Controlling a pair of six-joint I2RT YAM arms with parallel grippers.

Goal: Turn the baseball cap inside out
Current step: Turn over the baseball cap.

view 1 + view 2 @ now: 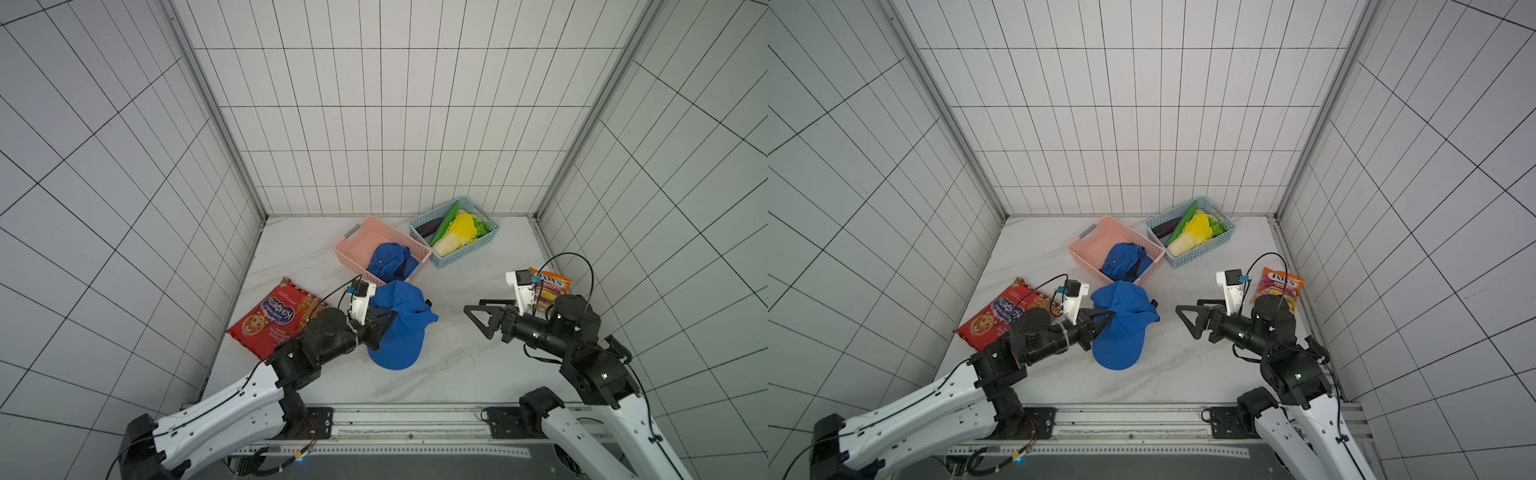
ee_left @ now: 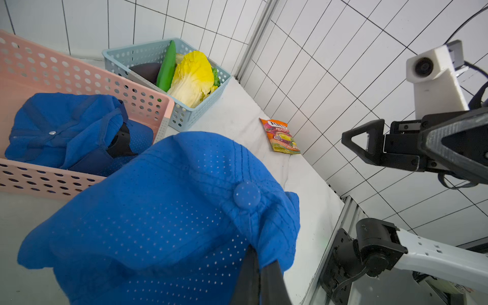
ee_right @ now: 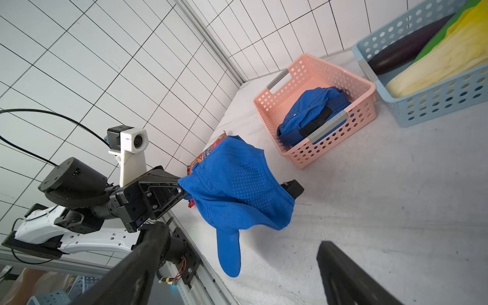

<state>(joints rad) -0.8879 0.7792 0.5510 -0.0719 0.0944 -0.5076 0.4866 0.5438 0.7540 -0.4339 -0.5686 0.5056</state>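
Observation:
A blue perforated baseball cap (image 1: 401, 332) (image 1: 1121, 332) hangs above the table, its brim (image 3: 229, 253) pointing down. My left gripper (image 1: 388, 316) (image 2: 260, 264) is shut on a fold of the cap's crown edge. The top button (image 2: 247, 195) faces outward, and a black strap end (image 3: 291, 188) sticks out at the far side. To the right of the cap, well apart from it, my right gripper (image 1: 473, 305) (image 1: 1187, 305) stands wide open with nothing between its fingers.
A pink basket (image 1: 353, 239) behind the cap holds another blue cap (image 1: 390, 259). Beside it is a blue basket (image 1: 478, 247) of toy vegetables. A red cookie pack (image 1: 270, 320) lies at the left edge, an orange candy bag (image 1: 555, 291) at the right wall.

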